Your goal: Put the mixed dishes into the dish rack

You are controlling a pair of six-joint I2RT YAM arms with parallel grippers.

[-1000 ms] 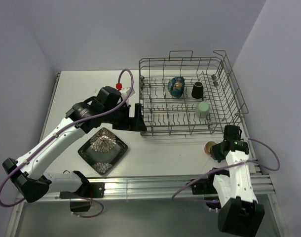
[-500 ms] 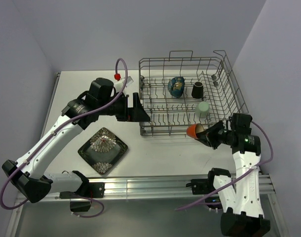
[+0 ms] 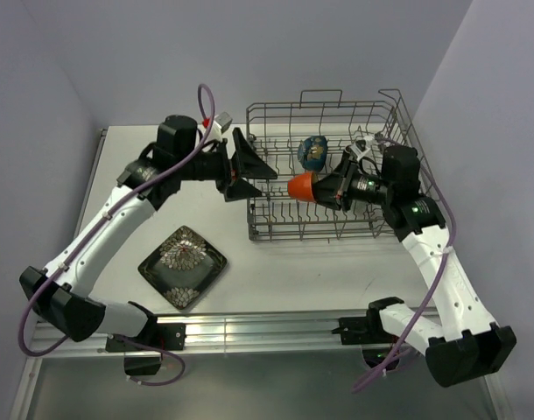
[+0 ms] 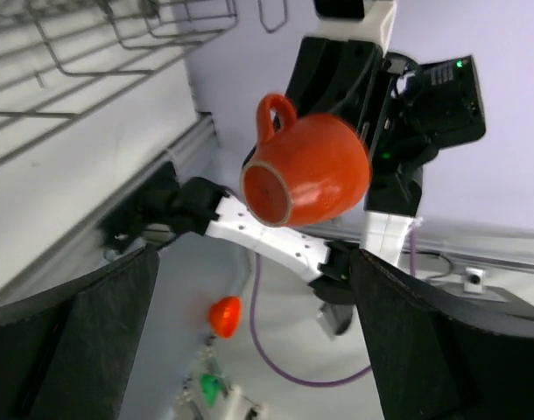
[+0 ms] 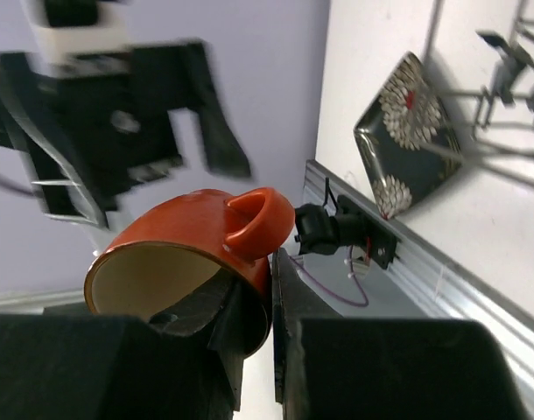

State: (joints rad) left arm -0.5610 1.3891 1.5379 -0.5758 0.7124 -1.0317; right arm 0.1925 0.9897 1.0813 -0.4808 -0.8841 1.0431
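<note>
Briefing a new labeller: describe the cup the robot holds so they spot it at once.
Find the grey wire dish rack at upper right. Over its left part, the right gripper holds a cup sideways. It alone is bright orange.

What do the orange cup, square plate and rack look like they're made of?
Orange cup: probably glazed ceramic. It is glossy orange outside with highlights, cream inside, and has a paler ring on the base.
Square plate: dark and glossy with a silvery leaf pattern. Glazed ceramic or glass, can't tell which.
Dish rack: thin grey wire, likely metal, matt. Coated or bare is unclear.
</note>
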